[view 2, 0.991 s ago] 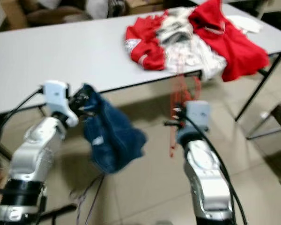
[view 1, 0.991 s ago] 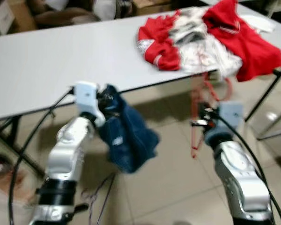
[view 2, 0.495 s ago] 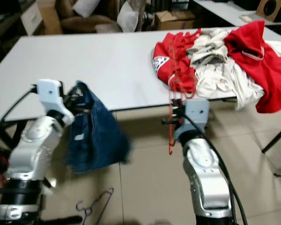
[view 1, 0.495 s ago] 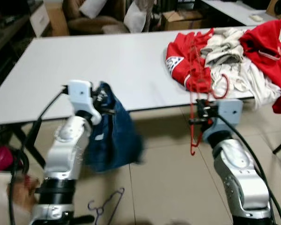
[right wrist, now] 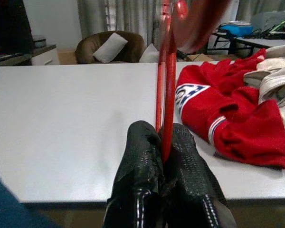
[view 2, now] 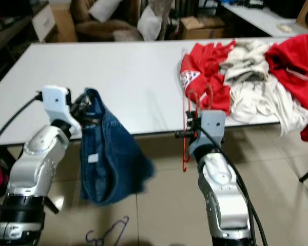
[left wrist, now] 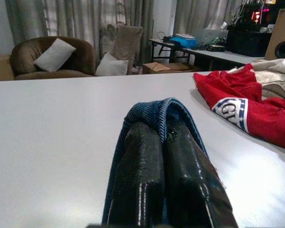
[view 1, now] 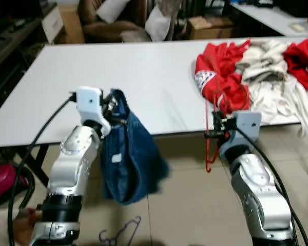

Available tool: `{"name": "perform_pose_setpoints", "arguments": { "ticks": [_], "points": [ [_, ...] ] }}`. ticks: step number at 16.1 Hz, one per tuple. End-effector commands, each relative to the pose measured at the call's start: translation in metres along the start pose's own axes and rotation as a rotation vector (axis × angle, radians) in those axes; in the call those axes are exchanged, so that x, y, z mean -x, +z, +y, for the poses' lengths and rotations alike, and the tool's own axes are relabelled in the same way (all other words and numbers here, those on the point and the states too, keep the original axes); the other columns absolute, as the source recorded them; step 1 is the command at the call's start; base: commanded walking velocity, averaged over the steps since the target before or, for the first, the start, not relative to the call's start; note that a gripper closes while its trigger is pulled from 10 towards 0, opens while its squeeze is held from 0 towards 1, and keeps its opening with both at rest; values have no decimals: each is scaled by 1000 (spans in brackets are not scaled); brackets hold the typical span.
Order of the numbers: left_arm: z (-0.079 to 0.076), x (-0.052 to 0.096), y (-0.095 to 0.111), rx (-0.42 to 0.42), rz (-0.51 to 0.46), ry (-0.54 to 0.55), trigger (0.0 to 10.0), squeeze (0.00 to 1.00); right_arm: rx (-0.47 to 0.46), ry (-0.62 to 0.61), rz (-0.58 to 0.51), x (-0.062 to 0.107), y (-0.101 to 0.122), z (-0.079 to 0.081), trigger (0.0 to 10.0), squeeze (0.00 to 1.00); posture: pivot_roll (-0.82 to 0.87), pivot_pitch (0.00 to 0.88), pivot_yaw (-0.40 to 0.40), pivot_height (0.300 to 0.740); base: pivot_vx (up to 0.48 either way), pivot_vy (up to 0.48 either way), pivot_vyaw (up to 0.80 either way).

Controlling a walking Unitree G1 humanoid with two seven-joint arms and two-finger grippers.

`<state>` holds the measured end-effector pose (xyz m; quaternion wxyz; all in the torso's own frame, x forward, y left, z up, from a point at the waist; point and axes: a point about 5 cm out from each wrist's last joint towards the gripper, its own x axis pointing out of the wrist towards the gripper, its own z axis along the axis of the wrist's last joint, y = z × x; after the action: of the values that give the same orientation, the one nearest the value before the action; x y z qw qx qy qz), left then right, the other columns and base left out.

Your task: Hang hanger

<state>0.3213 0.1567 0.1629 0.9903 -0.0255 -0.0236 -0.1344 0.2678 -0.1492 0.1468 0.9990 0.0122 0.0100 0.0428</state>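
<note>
Red wire hanger stands upright, pinched in the closed jaws of the right gripper at the near edge of the white worktop. Left gripper clamps a hanging blue denim garment. Advice: bring garment and hanger together slowly, keeping the hanger vertical.

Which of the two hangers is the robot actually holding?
The red hanger, pinched upright in the right gripper beside the table edge. The purple hanger lies on the floor, untouched.
</note>
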Motion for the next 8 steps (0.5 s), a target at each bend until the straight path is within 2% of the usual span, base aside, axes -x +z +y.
{"name": "perform_pose_setpoints", "arguments": {
  "ticks": [1, 8],
  "points": [
    [-9, -5, 11, -17, -44, -34, 10000, 0, 13, -27, -18, 0, 3, -8, 10000, 0, -166, 0, 38, 740, 368, 0, 0],
    [-9, -11, 16, -27, -58, -51, 10000, 0, 20, -10, -24, 1, 5, -11, 10000, 0, -168, 0, 41, 740, 368, 0, 0]
  ]
}}
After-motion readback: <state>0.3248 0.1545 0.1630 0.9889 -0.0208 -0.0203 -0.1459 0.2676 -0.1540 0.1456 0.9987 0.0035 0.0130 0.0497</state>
